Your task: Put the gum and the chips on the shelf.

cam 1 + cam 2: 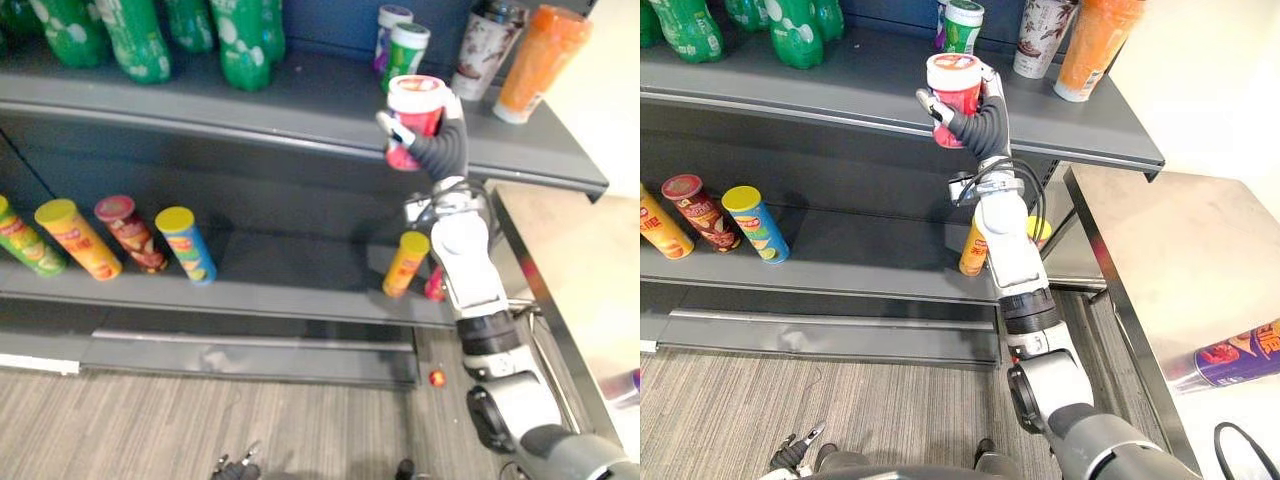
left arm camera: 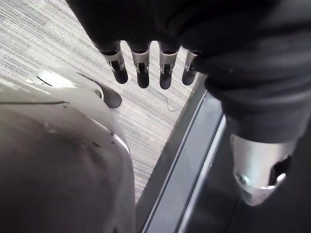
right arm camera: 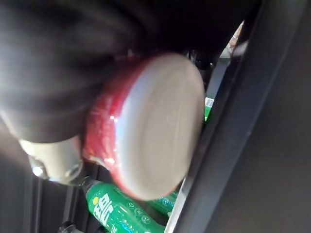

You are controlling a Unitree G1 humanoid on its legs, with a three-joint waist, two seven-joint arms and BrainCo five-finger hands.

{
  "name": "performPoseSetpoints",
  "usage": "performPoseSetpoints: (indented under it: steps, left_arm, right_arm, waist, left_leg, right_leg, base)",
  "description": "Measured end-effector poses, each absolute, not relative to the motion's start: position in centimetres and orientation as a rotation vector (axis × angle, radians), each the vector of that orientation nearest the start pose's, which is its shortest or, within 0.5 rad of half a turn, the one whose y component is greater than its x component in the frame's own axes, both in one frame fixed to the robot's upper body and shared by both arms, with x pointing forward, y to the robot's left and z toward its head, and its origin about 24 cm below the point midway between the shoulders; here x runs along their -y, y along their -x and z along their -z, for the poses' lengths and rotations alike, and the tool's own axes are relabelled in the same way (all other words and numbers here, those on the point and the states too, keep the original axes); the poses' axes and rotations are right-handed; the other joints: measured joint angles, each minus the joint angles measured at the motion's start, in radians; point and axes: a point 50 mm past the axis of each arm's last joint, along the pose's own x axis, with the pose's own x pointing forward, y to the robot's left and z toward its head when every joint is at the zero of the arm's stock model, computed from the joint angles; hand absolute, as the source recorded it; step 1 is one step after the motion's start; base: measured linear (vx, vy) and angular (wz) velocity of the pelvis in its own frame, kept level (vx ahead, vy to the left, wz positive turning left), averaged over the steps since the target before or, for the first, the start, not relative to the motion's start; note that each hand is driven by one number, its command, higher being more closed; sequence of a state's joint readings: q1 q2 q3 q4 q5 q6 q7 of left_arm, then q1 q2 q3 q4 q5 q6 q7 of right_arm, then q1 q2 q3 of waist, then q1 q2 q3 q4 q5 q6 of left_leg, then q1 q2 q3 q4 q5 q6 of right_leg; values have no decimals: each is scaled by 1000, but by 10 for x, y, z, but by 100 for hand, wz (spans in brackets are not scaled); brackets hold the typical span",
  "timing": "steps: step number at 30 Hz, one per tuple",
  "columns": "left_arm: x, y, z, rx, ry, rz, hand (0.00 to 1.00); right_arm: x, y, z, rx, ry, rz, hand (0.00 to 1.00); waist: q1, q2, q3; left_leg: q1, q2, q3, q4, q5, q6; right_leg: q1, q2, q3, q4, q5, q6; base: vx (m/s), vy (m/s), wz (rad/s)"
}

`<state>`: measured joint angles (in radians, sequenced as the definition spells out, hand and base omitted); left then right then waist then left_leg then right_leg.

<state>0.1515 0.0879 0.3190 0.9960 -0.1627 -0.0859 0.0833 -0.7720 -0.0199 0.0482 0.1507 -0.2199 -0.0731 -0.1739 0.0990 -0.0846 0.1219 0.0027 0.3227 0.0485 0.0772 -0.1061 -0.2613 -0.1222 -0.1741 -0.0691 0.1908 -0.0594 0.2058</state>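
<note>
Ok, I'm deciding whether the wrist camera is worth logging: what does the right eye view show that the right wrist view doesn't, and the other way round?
Right eye view, not the wrist view: the chip cans leaning on the lower shelf, the steel table, a purple can standing upright, and the tall cups on the upper shelf.

Right wrist view, not the eye view: the white flat end of the red canister, seen face on.

Both: the right hand curled round that canister, with green bottles nearby.

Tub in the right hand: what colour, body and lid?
The tub is red with a white lid; clearest in the right eye view.
</note>
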Motion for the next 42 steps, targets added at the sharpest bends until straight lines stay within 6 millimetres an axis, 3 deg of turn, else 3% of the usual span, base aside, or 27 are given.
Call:
performPoseSetpoints:
  steps: [4,9,15,38,39,42]
  left_arm:
    - [-236,-74,154,-1012,144,-547,0]
    - [-236,-77,153,-1005,145,-547,0]
    - [-236,-77,153,-1004,145,-549,0]
    - [-236,-83,152,-995,136,-559,0]
    - [-236,-83,152,-995,136,-558,0]
    - [-236,-83,152,-995,135,-558,0]
  right_arm:
    - [82,-342,-252,730,204,-6,100]
    - [95,-351,-280,755,227,68,100]
    - [92,-348,-299,812,205,77,100]
    - [89,-352,-292,786,235,57,100]
    - [89,-352,-291,784,238,51,0]
    - [88,-352,-289,782,241,46,0]
  waist:
    - [1,0,6]
    - [17,-3,27]
    - [13,-6,35]
    - [16,7,71]
    - [16,7,71]
    - [16,7,71]
  left_leg:
    - [-4,0,-2,-3,1,0]
    - [-14,0,-4,-5,4,0]
    - [-15,-1,-1,-7,10,0]
    - [-38,-21,-19,32,1,6]
    - [-38,-22,-19,34,-1,6]
    - [-39,-22,-20,35,-1,6]
  right_leg:
    - [-8,0,-1,6,-2,0]
    - [-17,0,-3,5,-2,-1]
    - [-26,-1,-2,2,-1,-1]
    - [-33,-23,-2,35,-10,5]
    - [-33,-23,-2,36,-10,5]
    - [-32,-23,-2,37,-11,6]
  base:
    - [2,0,1]
    - [13,0,1]
    - [56,2,0]
    - [-5,1,0]
    - [3,21,4]
    - [0,0,0]
